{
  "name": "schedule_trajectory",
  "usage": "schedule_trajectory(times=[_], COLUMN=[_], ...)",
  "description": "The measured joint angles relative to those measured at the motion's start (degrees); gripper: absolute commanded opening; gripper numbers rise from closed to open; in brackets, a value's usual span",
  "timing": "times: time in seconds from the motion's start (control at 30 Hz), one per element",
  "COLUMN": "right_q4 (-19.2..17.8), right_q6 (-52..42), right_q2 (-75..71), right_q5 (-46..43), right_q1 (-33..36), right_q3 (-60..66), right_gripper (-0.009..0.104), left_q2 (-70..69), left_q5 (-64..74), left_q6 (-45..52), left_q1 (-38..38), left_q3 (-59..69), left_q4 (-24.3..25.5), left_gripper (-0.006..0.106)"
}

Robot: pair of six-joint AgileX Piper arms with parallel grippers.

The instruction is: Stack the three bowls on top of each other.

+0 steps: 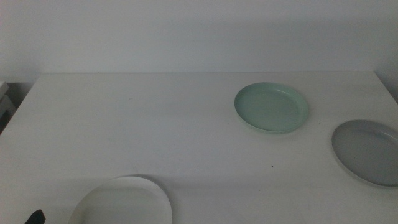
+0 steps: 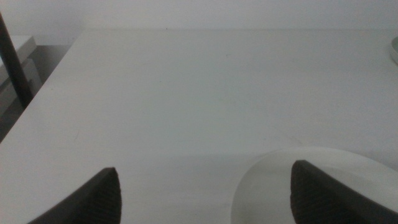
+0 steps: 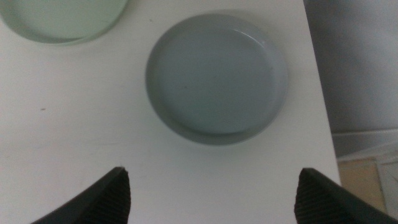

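Observation:
Three bowls lie apart on the white table. The mint green bowl (image 1: 272,107) is at the back right, and its rim shows in the right wrist view as the mint green bowl (image 3: 62,18). At the right edge rests the grey bowl (image 1: 368,151). My right gripper (image 3: 211,199) hovers open above the table just short of the grey bowl (image 3: 217,78); it is out of the middle view. The white bowl (image 1: 124,202) sits at the front left. My left gripper (image 2: 205,199) stands open, one jaw over the white bowl (image 2: 273,180); only a dark tip of the left gripper (image 1: 35,217) shows in the middle view.
The table's right edge (image 3: 317,93) runs close beside the grey bowl, with floor beyond it. A dark pole (image 2: 12,62) and pale shelving (image 1: 6,99) stand off the table's left side. A white wall closes the back.

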Motion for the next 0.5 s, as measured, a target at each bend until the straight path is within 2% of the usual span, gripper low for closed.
schedule_trajectory(times=[0.17,0.5], right_q4=[-0.92,2.36], right_q6=[-1.55,-5.84], right_q2=[9.98,30.76], right_q5=[-1.45,-7.07], right_q1=[-1.48,-13.2], right_q3=[-4.56,-12.89], right_gripper=[0.072,0.072], left_q2=[0.0,0.0], left_q5=[0.0,0.0], left_q6=[0.0,0.0], left_q1=[0.0,0.0], left_q3=[0.0,0.0], left_q4=[0.0,0.0], left_gripper=[0.089,0.089])
